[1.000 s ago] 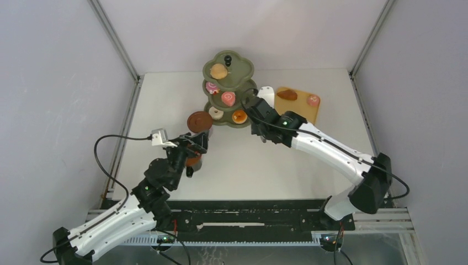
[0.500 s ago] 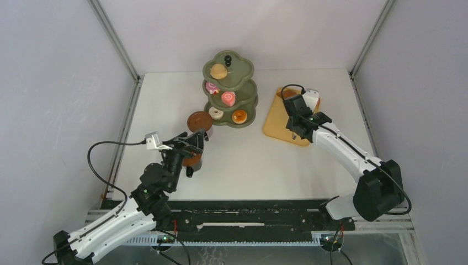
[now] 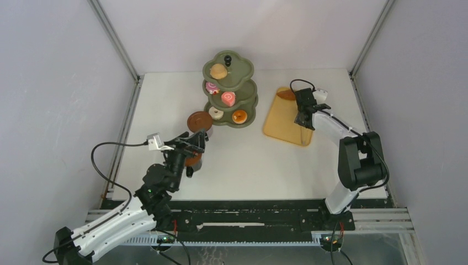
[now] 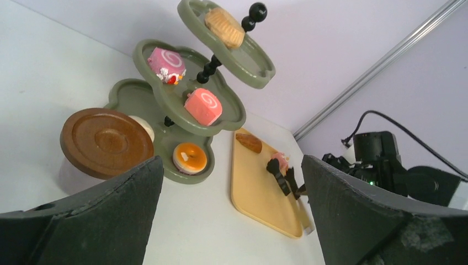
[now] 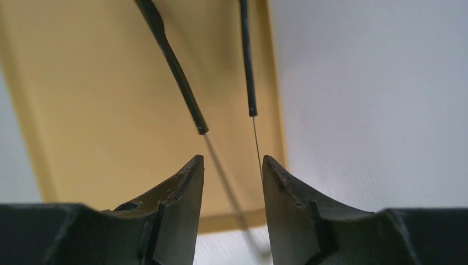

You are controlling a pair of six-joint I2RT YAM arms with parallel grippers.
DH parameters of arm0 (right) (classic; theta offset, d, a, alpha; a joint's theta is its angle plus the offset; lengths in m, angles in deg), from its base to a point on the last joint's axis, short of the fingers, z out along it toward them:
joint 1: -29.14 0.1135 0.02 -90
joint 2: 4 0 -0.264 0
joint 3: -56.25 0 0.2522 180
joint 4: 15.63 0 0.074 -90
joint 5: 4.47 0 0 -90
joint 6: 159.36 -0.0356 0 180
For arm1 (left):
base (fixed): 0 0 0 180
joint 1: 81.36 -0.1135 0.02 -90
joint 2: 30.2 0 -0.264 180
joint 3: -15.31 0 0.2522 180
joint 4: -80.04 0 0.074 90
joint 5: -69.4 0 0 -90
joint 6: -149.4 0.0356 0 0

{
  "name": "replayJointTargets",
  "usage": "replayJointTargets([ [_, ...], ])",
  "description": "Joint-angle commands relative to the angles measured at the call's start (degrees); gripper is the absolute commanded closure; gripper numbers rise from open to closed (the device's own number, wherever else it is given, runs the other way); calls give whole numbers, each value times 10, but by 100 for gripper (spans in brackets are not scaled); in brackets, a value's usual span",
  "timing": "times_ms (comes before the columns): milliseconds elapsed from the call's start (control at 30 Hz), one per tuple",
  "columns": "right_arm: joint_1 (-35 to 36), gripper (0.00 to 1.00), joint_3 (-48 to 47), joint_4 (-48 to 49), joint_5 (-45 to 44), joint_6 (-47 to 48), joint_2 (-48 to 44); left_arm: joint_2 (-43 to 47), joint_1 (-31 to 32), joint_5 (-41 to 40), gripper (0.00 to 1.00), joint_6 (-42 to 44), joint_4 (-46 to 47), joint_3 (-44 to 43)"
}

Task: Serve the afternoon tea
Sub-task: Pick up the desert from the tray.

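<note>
My left jaws gape wide near the brown saucer, which sits beside the three-tier stand. My right jaws grip the black tongs over the orange tray, tips at a round pink cake.

Bright, even light; foreground perhaps slightly soft.

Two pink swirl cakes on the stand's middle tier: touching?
Apart. Left wrist view: bare middle tier and the black post lie between the magenta cake and the coral cake.
</note>
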Motion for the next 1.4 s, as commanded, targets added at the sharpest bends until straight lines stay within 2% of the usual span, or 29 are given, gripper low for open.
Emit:
replayJointTargets([
  [0,-19,49,-56,44,1,27,31,-23,2,1,0,-4,58,28],
  [200,-27,49,-96,46,-6,42,67,-47,2,-1,0,-6,85,37],
  [367,-23,49,-92,37,-6,39,71,-55,2,-1,0,-7,96,39],
  [400,-17,48,-86,38,-11,37,68,-54,2,0,0,-8,99,40],
  [500,-8,37,-63,39,-18,25,60,-54,2,1,0,-9,101,43],
  [733,-12,33,-48,29,-4,8,79,-34,2,-1,0,-12,96,53],
  [900,-23,33,-57,12,16,3,95,-30,2,-2,0,-13,93,53],
  [1167,-32,33,-127,-49,40,10,164,-33,2,-4,0,-14,93,51],
  [1367,-51,39,-155,-75,69,8,195,-37,2,-4,0,-14,95,48],
])
